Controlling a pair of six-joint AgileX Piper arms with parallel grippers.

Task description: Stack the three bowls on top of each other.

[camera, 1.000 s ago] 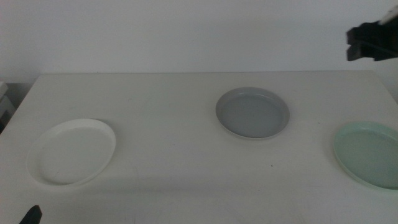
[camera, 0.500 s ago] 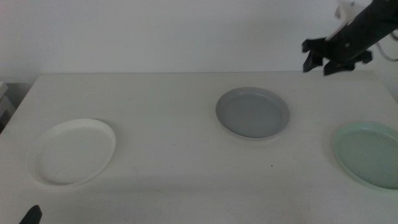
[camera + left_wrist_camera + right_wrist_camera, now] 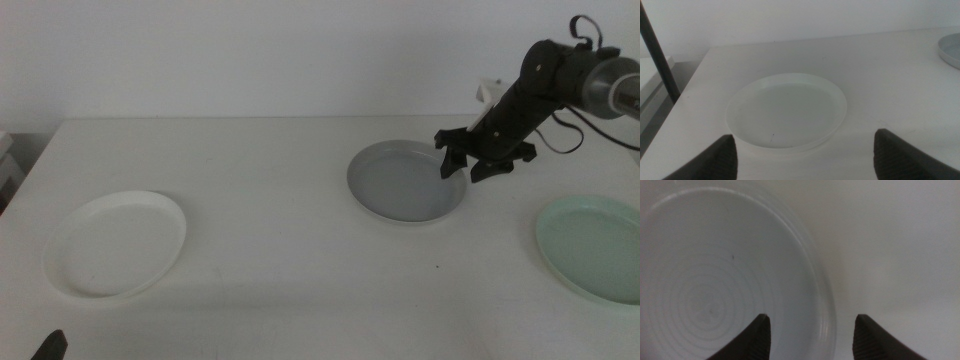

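The grey bowl (image 3: 406, 181) sits mid-table, and my right gripper (image 3: 466, 167) hovers open over its right rim. In the right wrist view the grey bowl (image 3: 715, 280) fills most of the picture, its rim running between the two spread jaws. At the table's left lies the white bowl (image 3: 116, 243), also seen as the white bowl (image 3: 786, 110) just ahead of my open left gripper (image 3: 805, 155). That left gripper (image 3: 48, 346) waits at the bottom left corner. The mint green bowl (image 3: 595, 247) rests at the right edge.
The white table (image 3: 270, 160) ends at a pale wall behind. A dark pole (image 3: 659, 52) stands off the table's left side. A cable (image 3: 575, 135) hangs from the right arm near the back right corner.
The right arm has swung in from the upper right and dropped down and leftward, bringing its open gripper to the grey bowl's right rim. The bowls and the left gripper have not moved.
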